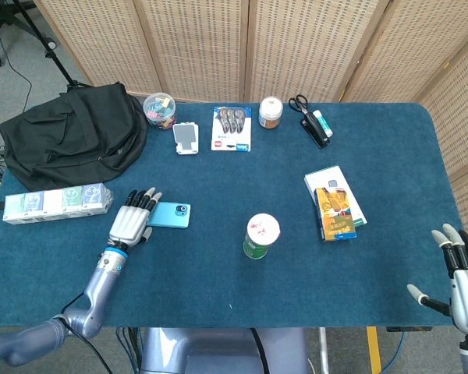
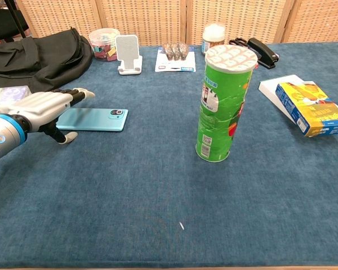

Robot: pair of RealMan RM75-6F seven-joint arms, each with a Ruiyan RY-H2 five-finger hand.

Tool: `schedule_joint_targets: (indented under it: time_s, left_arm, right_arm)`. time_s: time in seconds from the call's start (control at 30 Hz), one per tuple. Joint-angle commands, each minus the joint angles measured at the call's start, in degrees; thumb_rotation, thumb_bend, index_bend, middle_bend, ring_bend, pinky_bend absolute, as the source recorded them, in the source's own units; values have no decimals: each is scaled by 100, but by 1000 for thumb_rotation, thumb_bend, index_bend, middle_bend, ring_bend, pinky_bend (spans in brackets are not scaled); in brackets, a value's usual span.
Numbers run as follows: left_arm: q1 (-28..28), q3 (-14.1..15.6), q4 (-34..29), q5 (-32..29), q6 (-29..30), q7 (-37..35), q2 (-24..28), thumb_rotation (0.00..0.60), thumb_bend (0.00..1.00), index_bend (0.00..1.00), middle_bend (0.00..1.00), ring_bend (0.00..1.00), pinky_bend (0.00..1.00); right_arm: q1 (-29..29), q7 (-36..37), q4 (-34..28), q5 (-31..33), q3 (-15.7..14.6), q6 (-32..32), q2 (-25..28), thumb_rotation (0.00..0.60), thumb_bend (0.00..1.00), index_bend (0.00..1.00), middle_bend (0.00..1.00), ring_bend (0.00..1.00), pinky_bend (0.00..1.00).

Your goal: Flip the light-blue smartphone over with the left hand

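The light-blue smartphone [image 1: 171, 214] [image 2: 96, 119] lies flat on the blue table, camera lens up, left of centre. My left hand [image 1: 132, 222] [image 2: 45, 108] hovers over the phone's left end with its fingers stretched out and apart, thumb hanging below toward the cloth. It holds nothing; whether it touches the phone is unclear. My right hand [image 1: 462, 276] shows only in the head view, at the table's near right corner, fingers spread and empty.
A green chip can [image 2: 222, 104] stands upright mid-table. A black bag [image 1: 70, 136] and a long box [image 1: 56, 202] lie left of the phone. Boxes [image 1: 335, 204] sit on the right. A jar, phone stand, packet, bottle and stapler line the far edge.
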Motion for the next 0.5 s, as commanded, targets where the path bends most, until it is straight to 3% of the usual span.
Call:
schedule_joint_targets:
  time_s: [0.03, 0.1, 0.33, 0.5]
  left_arm:
    - [-24, 10, 27, -18, -12, 15, -20, 600, 441, 13, 0, 0, 0]
    - [-35, 12, 38, -24, -11, 4, -29, 600, 472, 47, 0, 0, 0]
    - [-43, 44, 62, 28, 91, -10, -25, 600, 697, 330, 0, 0, 0]
    - [-38, 61, 60, 33, 163, 41, -16, 600, 787, 389, 0, 0, 0]
  right_arm:
    - [4, -5, 4, -6, -2, 0, -5, 600, 0, 111, 0, 0, 0]
    - [3, 5, 4, -6, -4, 2, -5, 600, 0, 111, 0, 0, 0]
    - [9, 30, 12, 4, -1, -1, 2, 600, 0, 111, 0, 0, 0]
    - [8, 50, 14, 2, -3, 7, 8, 600, 0, 111, 0, 0, 0]
